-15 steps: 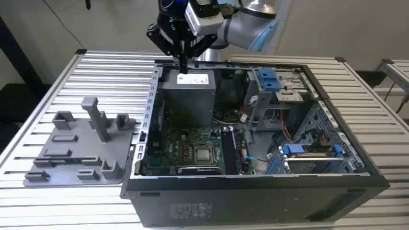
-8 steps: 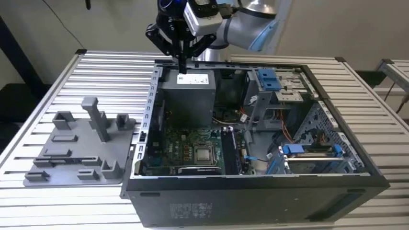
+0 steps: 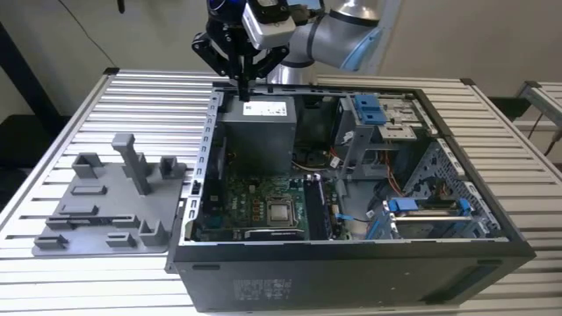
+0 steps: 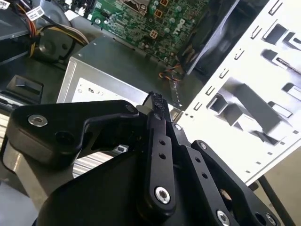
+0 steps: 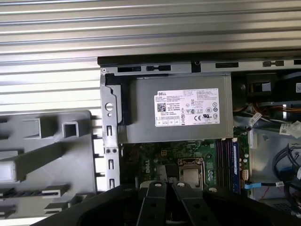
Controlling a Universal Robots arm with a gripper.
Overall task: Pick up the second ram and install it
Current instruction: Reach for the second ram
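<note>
Overhead, matte black claw (image 3: pixel 243 94) — slim, pinched.

Gripper (image 3: pixel 244 91), fingers together, hangs over grey power supply (image 3: pixel 259 135) in open computer case (image 3: pixel 351 280). Grey holder tray (image 3: pixel 92 230) beside case on slatted table (image 3: pixel 131 99), exterior view's left.

Ribbed aluminium table (image 3: pixel 131 99), plain beige wall (image 3: pixel 474 33) behind, even indoor light

Grey arm (image 3: pixel 347 29) overhead; fingers (image 4: pixel 157 106) pointing down, seemingly pressed together.
</note>
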